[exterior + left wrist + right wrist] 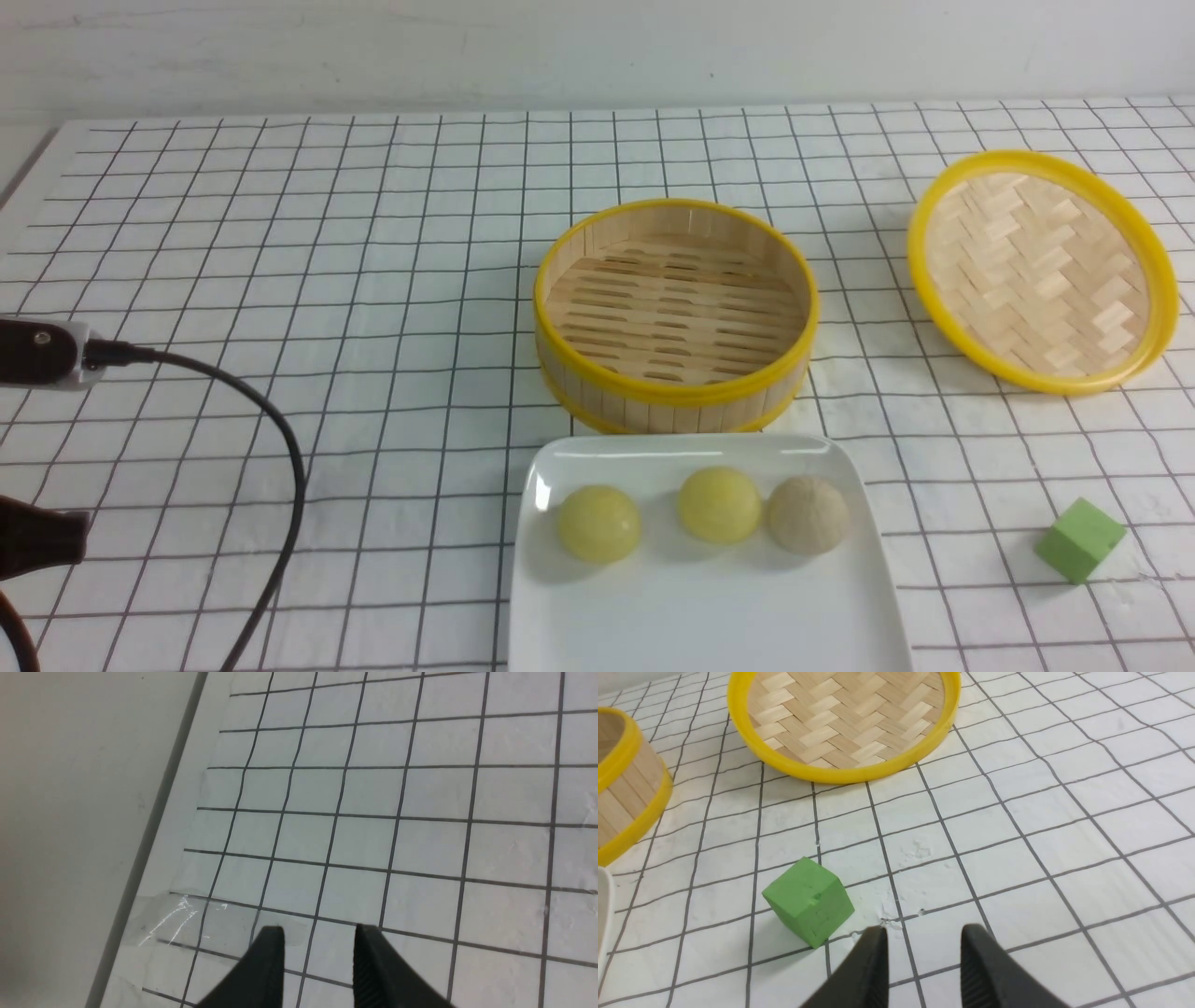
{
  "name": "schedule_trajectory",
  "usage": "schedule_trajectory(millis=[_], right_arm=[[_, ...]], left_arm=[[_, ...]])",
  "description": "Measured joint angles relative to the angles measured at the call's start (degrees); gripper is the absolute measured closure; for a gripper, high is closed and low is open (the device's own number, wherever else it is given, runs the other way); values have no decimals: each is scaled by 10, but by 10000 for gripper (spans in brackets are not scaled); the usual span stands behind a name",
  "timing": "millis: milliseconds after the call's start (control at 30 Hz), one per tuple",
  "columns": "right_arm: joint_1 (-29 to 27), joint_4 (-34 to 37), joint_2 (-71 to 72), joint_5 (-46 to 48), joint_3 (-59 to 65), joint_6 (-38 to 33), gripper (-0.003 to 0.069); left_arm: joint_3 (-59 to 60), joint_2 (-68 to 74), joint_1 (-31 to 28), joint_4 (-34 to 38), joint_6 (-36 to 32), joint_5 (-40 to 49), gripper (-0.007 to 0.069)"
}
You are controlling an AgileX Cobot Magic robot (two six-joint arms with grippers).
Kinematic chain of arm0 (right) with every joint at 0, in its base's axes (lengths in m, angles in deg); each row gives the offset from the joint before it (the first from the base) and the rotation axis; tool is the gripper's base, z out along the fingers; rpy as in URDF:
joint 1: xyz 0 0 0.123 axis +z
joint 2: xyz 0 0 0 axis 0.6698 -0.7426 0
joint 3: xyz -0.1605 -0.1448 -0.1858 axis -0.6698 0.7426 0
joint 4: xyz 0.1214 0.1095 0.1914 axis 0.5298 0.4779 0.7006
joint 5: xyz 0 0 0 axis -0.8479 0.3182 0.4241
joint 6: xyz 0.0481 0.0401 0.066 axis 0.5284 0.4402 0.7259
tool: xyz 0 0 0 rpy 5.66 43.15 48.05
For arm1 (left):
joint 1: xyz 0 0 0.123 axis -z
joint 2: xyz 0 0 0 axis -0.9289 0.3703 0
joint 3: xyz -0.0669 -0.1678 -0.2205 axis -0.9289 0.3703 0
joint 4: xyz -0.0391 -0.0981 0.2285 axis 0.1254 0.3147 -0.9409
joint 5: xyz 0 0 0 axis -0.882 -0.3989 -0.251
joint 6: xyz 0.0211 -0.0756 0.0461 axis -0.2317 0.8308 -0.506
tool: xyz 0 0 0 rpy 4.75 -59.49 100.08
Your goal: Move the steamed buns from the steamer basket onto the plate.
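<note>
Resting in a row on the plate (700, 616), the three steamed buns (719, 504) sit just in front of the steamer basket (677, 397). Both the left end effector (319, 933) and the right end effector (924, 933) hover above the bench (280, 280), jaws parted, gripping nothing.

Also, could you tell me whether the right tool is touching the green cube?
Apart. The right wrist view shows a clear gap between the cube and the right tool. In the front view, nothing touches the cube.

Left gripper (319, 935) and right gripper (924, 935) each have two matte black, tapered fingers with finely ribbed inner faces. A dark left-arm housing (33, 353) with a silver end cap takes a black cable (300, 485).
</note>
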Motion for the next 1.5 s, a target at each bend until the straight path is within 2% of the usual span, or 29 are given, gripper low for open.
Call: schedule_trajectory(millis=[333, 500, 667, 1300, 1500], right_arm=[[0, -5, 0, -1, 0, -1, 420], [0, -49, 0, -3, 0, -1, 420], [0, -124, 0, -2, 1, 0, 420], [0, -125, 0, -1, 1, 7, 420], [0, -125, 0, -1, 1, 7, 420]], left_arm=[[0, 0, 0, 0, 0, 0, 384], [0, 0, 0, 0, 0, 0, 384], [0, 0, 0, 0, 0, 0, 384], [0, 0, 0, 0, 0, 0, 384], [0, 2, 0, -22, 1, -1, 384]])
